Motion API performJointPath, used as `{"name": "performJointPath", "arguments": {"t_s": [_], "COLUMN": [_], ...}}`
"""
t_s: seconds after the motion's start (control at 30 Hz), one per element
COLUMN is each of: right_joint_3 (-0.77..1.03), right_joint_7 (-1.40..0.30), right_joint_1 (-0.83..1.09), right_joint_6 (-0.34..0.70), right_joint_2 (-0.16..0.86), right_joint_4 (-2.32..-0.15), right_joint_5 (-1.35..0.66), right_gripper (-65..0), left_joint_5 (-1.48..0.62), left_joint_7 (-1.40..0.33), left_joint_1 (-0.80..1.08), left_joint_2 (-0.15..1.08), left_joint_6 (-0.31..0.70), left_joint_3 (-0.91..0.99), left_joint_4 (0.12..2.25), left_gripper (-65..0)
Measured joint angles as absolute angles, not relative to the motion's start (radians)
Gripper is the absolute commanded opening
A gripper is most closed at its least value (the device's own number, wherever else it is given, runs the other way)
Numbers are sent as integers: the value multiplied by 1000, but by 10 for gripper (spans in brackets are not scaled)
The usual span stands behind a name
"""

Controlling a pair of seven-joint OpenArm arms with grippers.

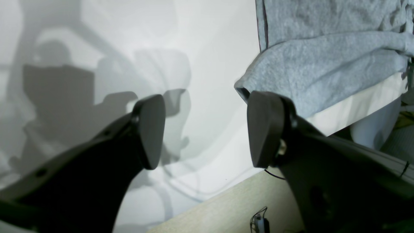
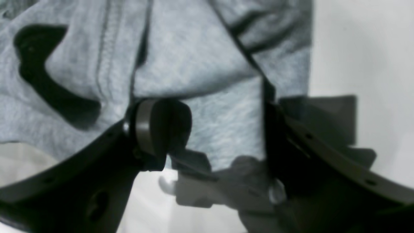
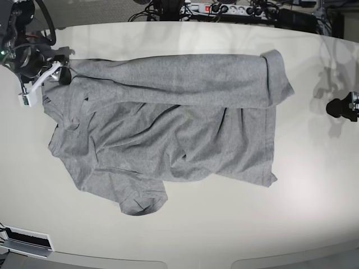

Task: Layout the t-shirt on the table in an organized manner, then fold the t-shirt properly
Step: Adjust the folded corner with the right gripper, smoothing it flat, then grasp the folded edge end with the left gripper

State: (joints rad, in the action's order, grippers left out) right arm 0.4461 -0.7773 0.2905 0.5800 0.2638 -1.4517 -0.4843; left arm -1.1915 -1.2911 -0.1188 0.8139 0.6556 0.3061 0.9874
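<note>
My right end effector (image 2: 223, 129), spread wide, straddles the t-shirt (image 3: 168, 123) corner for flattening; left end effector (image 1: 207, 129), also wide, waits off-shirt over the surface (image 3: 314, 185).

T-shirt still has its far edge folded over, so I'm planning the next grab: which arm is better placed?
Probably the right: its open claw sits over the heather grey cotton t-shirt at its corner, while the left claw, also open, hangs over bare glossy off-white table beside it.
</note>
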Motion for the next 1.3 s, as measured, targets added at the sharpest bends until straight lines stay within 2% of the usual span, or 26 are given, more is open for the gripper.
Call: {"name": "performJointPath", "arguments": {"t_s": [0.3, 0.47, 0.57, 0.63, 0.73, 0.83, 0.87, 1.1, 1.3], "right_joint_3": [447, 447, 450, 450, 450, 447, 447, 447, 447], "right_joint_7": [-715, -690, -665, -663, -685, -712, -723, -738, -775], "right_joint_1": [287, 288, 284, 280, 282, 279, 276, 270, 269], "right_joint_6": [485, 501, 553, 607, 693, 693, 693, 693, 693], "right_joint_2": [200, 188, 191, 197, 192, 198, 202, 221, 221], "right_joint_4": [-1453, -1442, -1397, -1375, -1367, -1367, -1367, -1365, -1365], "right_joint_5": [-383, -378, -429, -476, -523, -530, -532, -532, -575], "right_gripper": [-247, -247, -249, -293, -442, -618, -650, -650, -650], "left_joint_5": [-1199, -1209, -1218, -1247, -1328, -1340, -1340, -1349, -1265], "left_joint_7": [-1291, -1292, -1316, -1337, -1366, -1366, -1365, -1352, -1295], "left_joint_1": [-119, -119, -119, -117, -117, -117, -113, -14, 49], "left_joint_2": [814, 814, 814, 815, 813, 814, 814, 775, 641], "left_joint_6": [656, 657, 660, 670, 685, 686, 686, 686, 686], "left_joint_3": [306, 306, 306, 307, 306, 306, 307, 314, 455], "left_joint_4": [987, 987, 987, 987, 987, 988, 987, 987, 987], "left_gripper": [-249, -249, -249, -249, -249, -249, -249, -249, -249]}}
